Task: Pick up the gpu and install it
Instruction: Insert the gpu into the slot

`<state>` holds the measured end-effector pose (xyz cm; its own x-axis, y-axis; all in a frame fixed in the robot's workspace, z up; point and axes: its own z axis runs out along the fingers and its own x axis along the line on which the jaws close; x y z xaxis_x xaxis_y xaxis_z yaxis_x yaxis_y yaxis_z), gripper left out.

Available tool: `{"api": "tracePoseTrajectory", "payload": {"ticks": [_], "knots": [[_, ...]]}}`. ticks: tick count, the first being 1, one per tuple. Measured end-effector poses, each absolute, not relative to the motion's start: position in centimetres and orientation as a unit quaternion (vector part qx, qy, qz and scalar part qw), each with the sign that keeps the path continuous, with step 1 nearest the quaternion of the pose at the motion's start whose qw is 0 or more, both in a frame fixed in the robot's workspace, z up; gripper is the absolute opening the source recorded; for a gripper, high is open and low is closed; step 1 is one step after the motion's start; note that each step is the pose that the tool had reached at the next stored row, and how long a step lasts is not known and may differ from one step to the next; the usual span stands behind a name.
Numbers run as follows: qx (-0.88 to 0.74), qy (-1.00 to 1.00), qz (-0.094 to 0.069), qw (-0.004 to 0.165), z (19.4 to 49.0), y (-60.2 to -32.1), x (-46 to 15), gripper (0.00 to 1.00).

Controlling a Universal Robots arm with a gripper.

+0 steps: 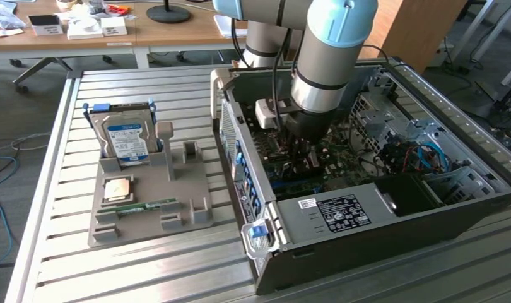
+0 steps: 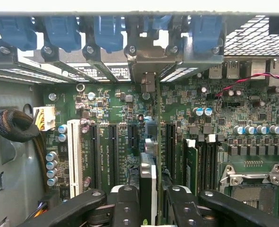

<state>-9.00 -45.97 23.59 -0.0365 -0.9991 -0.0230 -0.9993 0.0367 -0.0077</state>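
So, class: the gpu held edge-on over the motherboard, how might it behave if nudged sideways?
The gpu is probably stiff: it stands straight between the gripper fingers. It looks thin, so a side push could tilt it in the grip. It likely needs gentle handling, given the crowded motherboard beneath.

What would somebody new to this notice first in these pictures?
Probably the big arm plunging into the open computer case, which sits on the slatted table at the exterior view's right. In the wrist view, the claw grips the gpu edge-on just above the green motherboard. At the exterior view's left, a grey tray holds a hard drive standing upright.
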Motion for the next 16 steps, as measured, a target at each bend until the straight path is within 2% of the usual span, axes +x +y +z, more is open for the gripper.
{"api": "tracePoseTrajectory", "payload": {"ticks": [1,3,4,6,8,9,16], "knots": [[-0.694,0.720,0.005,0.011,23.58,-45.97,-9.00,0.27],[-0.694,0.720,0.005,0.011,23.61,-45.98,-8.99,0.38],[-0.694,0.720,0.005,0.010,23.63,-45.98,-8.99,0.38],[-0.694,0.720,0.005,0.011,23.63,-45.98,-8.98,0.51],[-0.694,0.720,0.005,0.011,23.63,-45.98,-8.98,0.51],[-0.694,0.720,0.005,0.011,23.63,-45.98,-8.98,0.58],[-0.694,0.720,0.005,0.011,23.63,-45.98,-8.98,0.58]]}}
